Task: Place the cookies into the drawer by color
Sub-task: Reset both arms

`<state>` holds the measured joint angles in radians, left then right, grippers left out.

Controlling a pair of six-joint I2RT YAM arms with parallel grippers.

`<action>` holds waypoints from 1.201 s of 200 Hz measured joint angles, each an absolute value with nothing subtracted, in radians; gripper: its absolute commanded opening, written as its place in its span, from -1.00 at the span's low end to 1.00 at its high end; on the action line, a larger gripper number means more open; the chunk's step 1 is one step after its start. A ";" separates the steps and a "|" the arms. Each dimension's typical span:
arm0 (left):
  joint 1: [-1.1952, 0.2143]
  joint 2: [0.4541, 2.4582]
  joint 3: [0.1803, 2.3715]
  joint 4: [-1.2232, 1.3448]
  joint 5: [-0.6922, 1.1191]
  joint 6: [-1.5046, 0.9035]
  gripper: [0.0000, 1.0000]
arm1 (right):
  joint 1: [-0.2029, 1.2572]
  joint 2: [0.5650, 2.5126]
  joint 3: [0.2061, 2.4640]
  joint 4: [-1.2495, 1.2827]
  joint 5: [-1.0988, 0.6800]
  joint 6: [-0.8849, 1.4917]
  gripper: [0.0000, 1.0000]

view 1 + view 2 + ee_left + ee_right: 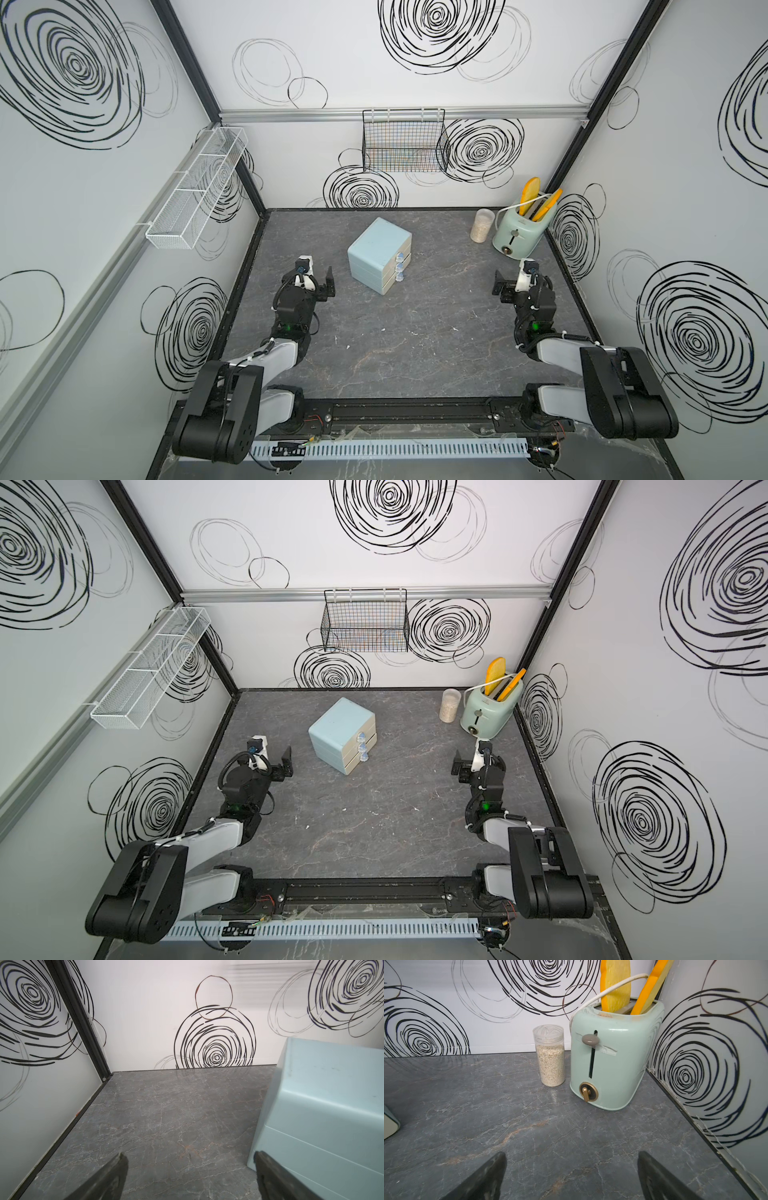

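Pale-blue cabinet (332, 729), drawers (352, 754) shut, toaster (484, 717)

Tabletop (415, 353) open in front; cabinet (374, 247) blocks the middle, toaster (519, 235) and jar (481, 226) (side by side) the far corner.

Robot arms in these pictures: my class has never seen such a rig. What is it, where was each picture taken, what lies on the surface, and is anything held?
Two black-and-grey robot arms stand at one edge of a dark marbled table. Two pictures look down from overhead; two come from wrist cameras, showing the left gripper and right gripper, both open and empty. On the table: a pale-blue cabinet with three shut cream drawers, a mint-green toaster holding yellow slices, a clear jar of grains. No cookies show.
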<state>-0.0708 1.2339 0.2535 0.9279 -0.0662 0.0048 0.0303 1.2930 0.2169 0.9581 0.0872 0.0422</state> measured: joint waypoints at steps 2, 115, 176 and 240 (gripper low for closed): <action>-0.070 1.237 0.253 0.931 -0.064 0.005 0.96 | 0.029 1.296 0.215 0.963 0.086 0.041 0.98; -0.040 1.448 0.214 1.164 0.072 0.010 0.96 | 0.016 1.411 0.150 1.204 0.032 0.010 0.98; -0.032 1.464 0.201 1.206 0.036 0.000 0.96 | 0.007 1.517 0.189 1.227 0.013 0.009 0.98; -0.033 1.464 0.201 1.206 -0.013 -0.007 0.96 | -0.002 1.517 0.196 1.227 -0.007 0.010 0.98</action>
<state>-0.0330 1.4643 0.2012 1.2057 -0.0128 -0.0071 -0.0025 1.5173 0.1955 1.2270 -0.0074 0.0097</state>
